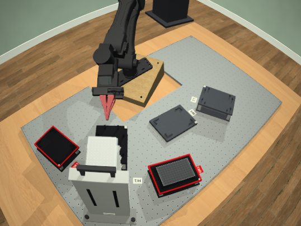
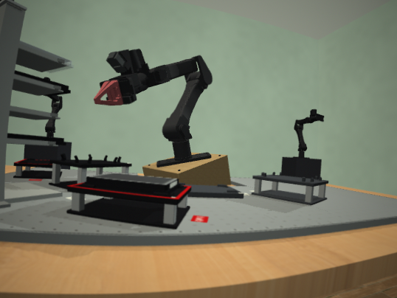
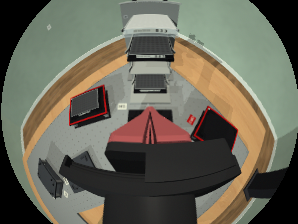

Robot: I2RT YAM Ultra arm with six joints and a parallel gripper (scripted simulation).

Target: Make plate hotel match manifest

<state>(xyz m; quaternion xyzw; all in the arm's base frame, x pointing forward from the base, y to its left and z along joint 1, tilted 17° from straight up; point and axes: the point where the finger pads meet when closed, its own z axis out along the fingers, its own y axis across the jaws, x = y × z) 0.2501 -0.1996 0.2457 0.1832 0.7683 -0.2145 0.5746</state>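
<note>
Gripper: the gripper (image 1: 107,117) has its red fingers (image 2: 105,94) pressed together with nothing between them. It hangs in the air in front of the plate hotel's open side, pointing at it and apart from it.

Plate hotel H1: the pale tower (image 1: 98,184) stands at the near edge of the counter (image 1: 224,73), its handle (image 1: 96,169) on top. In the wrist view its shelves face the gripper, with plates (image 3: 149,44) lying in them; no label can be read at this size. In the top view the plate edges at its right side look stepped, not flush.

Open room: a stretch of bare deck lies between the fingertips and the hotel's front. A dark nest with upright pins (image 1: 111,131) stands just before the hotel, under that gap.

Left quarantine nest: a red-rimmed nest (image 1: 56,145) sits left of the hotel, near the counter's left edge, with a dark top and no plate visible on it.

Right quarantine nest: a second red-rimmed nest (image 1: 173,173) sits right of the hotel and carries a dark gridded plate (image 1: 175,171) lying flat within the red border.

Flat nest: a low grey nest (image 1: 172,122) lies mid-deck, well apart from the arm.

Raised nest: a grey nest on legs (image 1: 216,102) stands beyond it toward the right.

Arm base: the arm's base rests on a wooden wedge (image 1: 145,84) set in a cut-out of the deck.
</note>
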